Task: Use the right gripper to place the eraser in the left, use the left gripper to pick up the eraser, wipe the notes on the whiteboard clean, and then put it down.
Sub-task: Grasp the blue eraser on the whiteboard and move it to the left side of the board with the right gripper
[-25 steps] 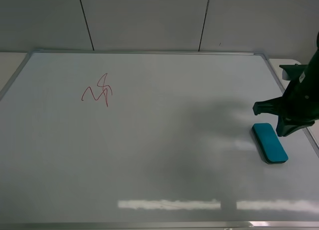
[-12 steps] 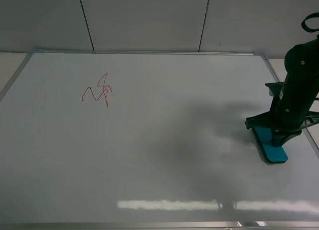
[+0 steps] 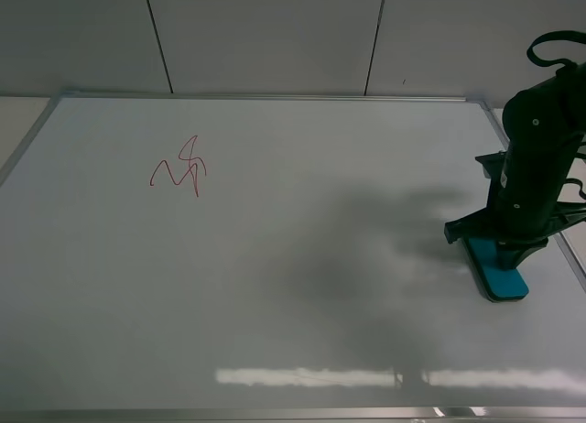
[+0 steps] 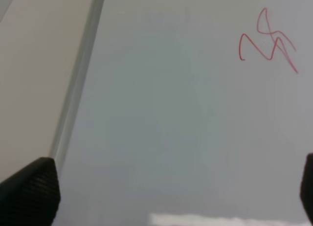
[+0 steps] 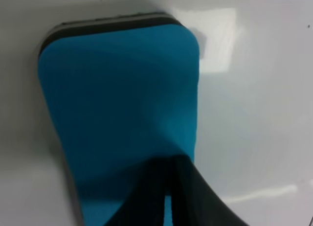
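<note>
Right end effector (image 3: 499, 249) shifted from beside eraser (image 3: 505, 282) to directly over it, hiding its far half. Whiteboard (image 3: 275, 286) flat, fills most of view. Right end effector narrow, fingers pressed together over eraser's teal top, nothing gripped. Left end effector (image 4: 166, 196) spread wide, empty, over board's left side. Eraser near right frame edge. Notes (image 3: 179, 171), 1 red squiggle, upper left, well apart.

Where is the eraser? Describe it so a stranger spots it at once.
Start from the big white board that fills the view and go to its right edge, under the black arm. There lies the eraser: a small teal block, the only coloured solid thing, far from the red scribble.
</note>
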